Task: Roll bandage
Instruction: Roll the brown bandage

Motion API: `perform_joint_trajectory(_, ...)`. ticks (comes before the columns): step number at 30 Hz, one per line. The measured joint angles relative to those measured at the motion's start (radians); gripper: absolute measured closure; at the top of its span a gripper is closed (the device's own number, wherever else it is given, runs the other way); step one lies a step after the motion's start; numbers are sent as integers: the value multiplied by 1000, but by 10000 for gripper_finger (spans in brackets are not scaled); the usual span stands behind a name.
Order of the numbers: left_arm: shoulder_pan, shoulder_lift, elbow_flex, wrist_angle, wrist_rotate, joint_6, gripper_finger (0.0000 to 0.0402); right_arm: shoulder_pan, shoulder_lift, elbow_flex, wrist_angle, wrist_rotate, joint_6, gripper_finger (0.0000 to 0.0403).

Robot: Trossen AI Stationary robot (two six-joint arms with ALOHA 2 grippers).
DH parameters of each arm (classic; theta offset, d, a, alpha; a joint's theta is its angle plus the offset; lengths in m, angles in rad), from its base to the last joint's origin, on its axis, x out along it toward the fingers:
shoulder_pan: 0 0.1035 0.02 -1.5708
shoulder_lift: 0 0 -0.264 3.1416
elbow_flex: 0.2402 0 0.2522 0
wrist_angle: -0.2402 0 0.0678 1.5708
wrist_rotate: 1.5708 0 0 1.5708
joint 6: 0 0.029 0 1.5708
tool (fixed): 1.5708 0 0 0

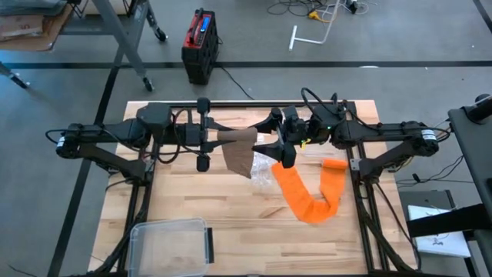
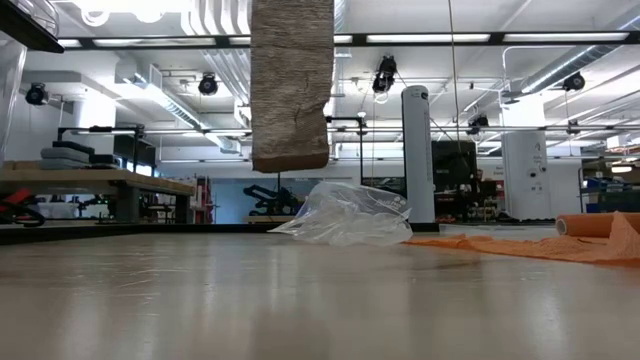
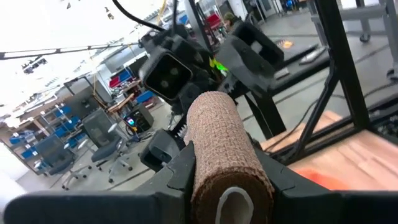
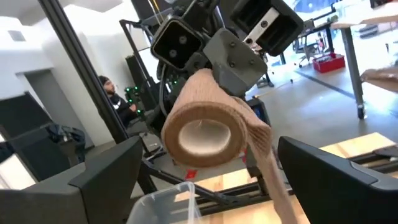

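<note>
My left gripper [image 1: 224,140] is shut on a tan-brown bandage roll [image 3: 217,137] held high above the table's middle. The roll's loose tail [image 2: 290,90] hangs down from it and ends well above the table top. In the right wrist view the roll [image 4: 204,134] shows end-on, with the tail [image 4: 268,163] dropping beside it. My right gripper [image 4: 211,186] faces the roll's free end from the table's right side [image 1: 271,143]. It is open wide, with one finger to either side and short of the roll, touching nothing. My left gripper pinches the roll between its two fingers [image 3: 177,171], on the two sides of the roll's near end [image 3: 202,180]. The fingers come level from the table's left and lie along the roll. The roll sticks out toward my right gripper, lifted clear, its tail hanging slack below.
An orange bandage [image 1: 307,194] lies spread in a curve on the table's right half, its rolled end [image 2: 590,225] at the right. A crumpled clear plastic bag [image 1: 261,171] lies under the grippers. A clear open container [image 1: 171,242] stands at the near left corner.
</note>
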Motion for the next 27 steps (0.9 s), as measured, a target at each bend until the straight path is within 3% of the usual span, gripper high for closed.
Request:
perform_joint_trajectory(9, 1, 24, 1, -2, -28, 155, 315, 0, 17, 1, 30, 2, 78, 34)
perform_joint_trajectory(22, 20, 34, 0, -13, -30, 210, 315, -2, 21, 0, 24, 29, 98, 34)
perform_joint_trajectory(27, 23, 32, 0, -43, -31, 254, 318, -2, 34, 1, 22, 32, 104, 61)
